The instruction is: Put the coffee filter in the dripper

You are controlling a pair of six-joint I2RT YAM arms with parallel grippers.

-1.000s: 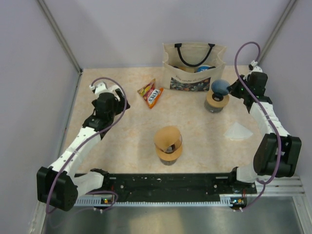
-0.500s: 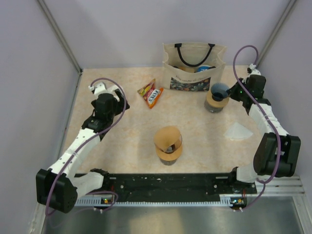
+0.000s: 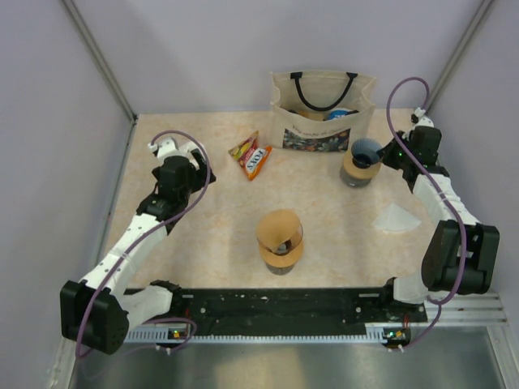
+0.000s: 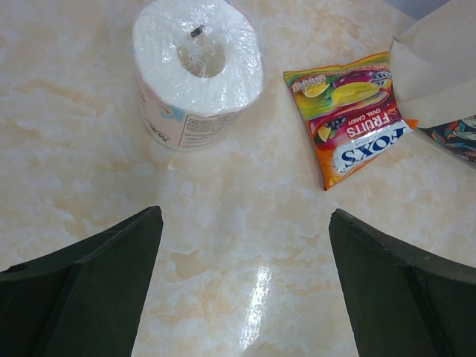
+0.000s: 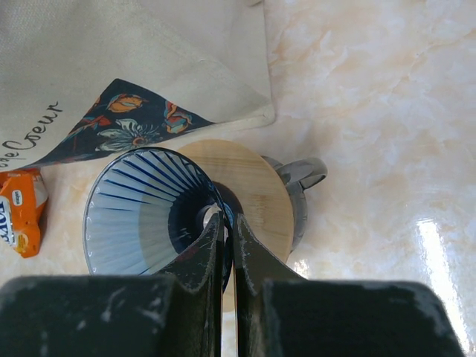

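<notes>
The blue ribbed dripper (image 5: pixel 137 216) sits tilted over the round wooden collar (image 5: pixel 256 201) of a glass carafe (image 3: pixel 358 170) at the back right. My right gripper (image 5: pixel 227 219) is shut on the dripper's rim, one finger inside the cone and one outside. In the top view the dripper (image 3: pixel 366 147) is just left of the right gripper (image 3: pixel 388 151). The white coffee filter (image 3: pixel 396 217) lies flat on the table at the right, nearer than the carafe. My left gripper (image 4: pixel 245 216) hangs open over bare table at the left, holding nothing.
A cloth tote bag (image 3: pixel 323 109) stands at the back, close behind the carafe. A candy packet (image 4: pixel 349 134) and a wrapped paper roll (image 4: pixel 195 67) lie ahead of the left gripper. A second carafe with a brown cone (image 3: pixel 280 237) stands at the table's middle front.
The right wrist has sunk slightly with the dripper still in its grip. The left arm has not moved.
</notes>
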